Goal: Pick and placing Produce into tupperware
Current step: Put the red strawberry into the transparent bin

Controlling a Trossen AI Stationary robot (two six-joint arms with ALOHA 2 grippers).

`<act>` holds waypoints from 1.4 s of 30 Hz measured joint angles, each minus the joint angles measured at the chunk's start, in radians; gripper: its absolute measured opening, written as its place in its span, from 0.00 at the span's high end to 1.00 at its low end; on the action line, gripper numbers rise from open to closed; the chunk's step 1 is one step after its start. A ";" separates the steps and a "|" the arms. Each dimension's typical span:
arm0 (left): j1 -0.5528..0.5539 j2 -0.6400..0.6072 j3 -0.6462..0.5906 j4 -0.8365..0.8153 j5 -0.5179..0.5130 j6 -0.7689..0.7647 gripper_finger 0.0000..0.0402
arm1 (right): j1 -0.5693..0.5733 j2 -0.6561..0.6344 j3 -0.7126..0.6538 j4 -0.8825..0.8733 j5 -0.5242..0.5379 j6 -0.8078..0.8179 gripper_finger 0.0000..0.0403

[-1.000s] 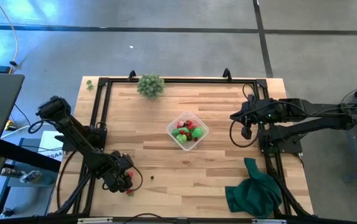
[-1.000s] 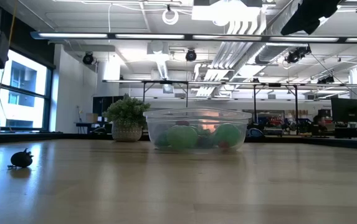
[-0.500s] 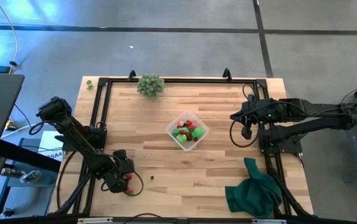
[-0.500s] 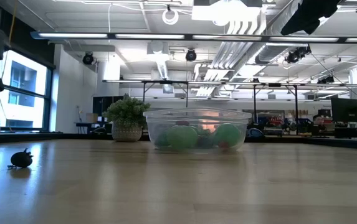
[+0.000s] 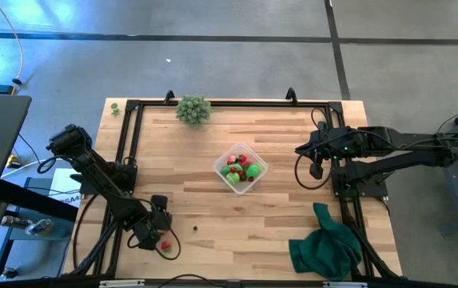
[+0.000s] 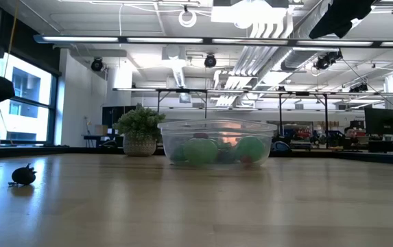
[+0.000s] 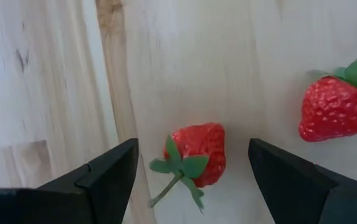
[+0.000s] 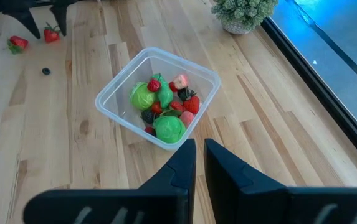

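While the left gripper (image 7: 194, 180) hangs low over the near-left part of the table (image 5: 292, 232) with its fingers spread apart, one strawberry (image 7: 197, 155) lies on the wood between them, and a second strawberry (image 7: 337, 106) lies just beside. For a good grasp, I think it should descend straight and close on the red body, not the green stem. The tupperware (image 5: 240, 167) stands at the centre, already holding produce. The right gripper (image 8: 200, 158) waits at the right edge, fingers almost together.
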 joint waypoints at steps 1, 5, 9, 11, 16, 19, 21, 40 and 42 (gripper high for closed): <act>0.000 0.000 0.000 0.004 0.000 0.012 0.27 | 0.000 0.000 0.000 0.000 0.000 0.000 0.94; 0.000 0.000 0.000 0.004 0.004 0.034 0.27 | 0.000 0.000 0.000 0.000 0.000 0.000 0.94; 0.000 0.001 0.000 0.002 0.016 0.036 0.27 | 0.000 0.000 0.000 0.000 0.000 0.000 0.94; 0.000 0.011 0.000 0.002 0.016 0.036 0.27 | 0.000 0.000 0.000 0.000 0.000 0.000 0.94; 0.001 0.038 0.003 0.012 0.034 0.036 0.33 | 0.000 0.000 0.000 0.000 0.000 0.000 0.94; 0.000 0.042 0.004 0.016 0.036 0.036 0.39 | 0.000 0.000 0.000 0.000 0.000 0.000 0.94; 0.000 0.042 0.004 0.017 0.037 0.036 0.43 | 0.000 0.000 0.000 0.000 0.000 0.000 0.94; 0.001 0.048 -0.001 0.085 -0.016 0.036 0.63 | 0.000 0.000 0.000 0.000 0.000 0.000 0.94; 0.001 0.048 -0.001 0.091 -0.024 0.036 0.62 | 0.000 0.000 0.000 0.000 0.000 0.000 0.94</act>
